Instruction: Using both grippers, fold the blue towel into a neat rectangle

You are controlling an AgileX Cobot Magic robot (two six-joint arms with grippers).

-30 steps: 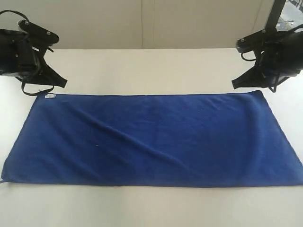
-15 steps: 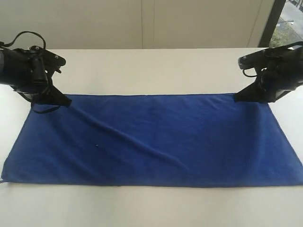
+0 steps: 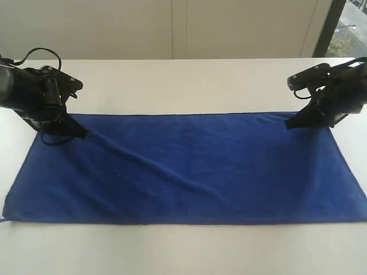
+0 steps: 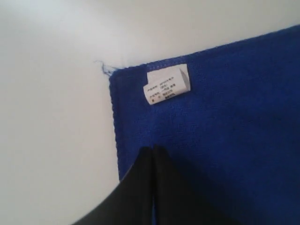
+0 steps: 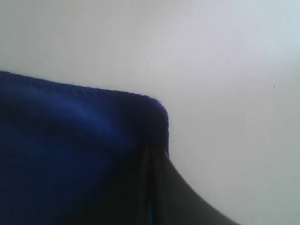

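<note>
My left gripper (image 3: 80,134) sits at mid-left of the frame, my right gripper (image 3: 290,124) at mid-right; both angle downward, jaws pressed together.

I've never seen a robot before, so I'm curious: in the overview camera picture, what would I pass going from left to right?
Left arm's fingers → blue towel → right arm's fingers; both pairs are shut at the towel's far corners.

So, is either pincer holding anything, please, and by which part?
Cannot be told: the left pincer and right pincer sit shut at the fuzzy blue towel's far corners, no pinched cloth visible.
</note>
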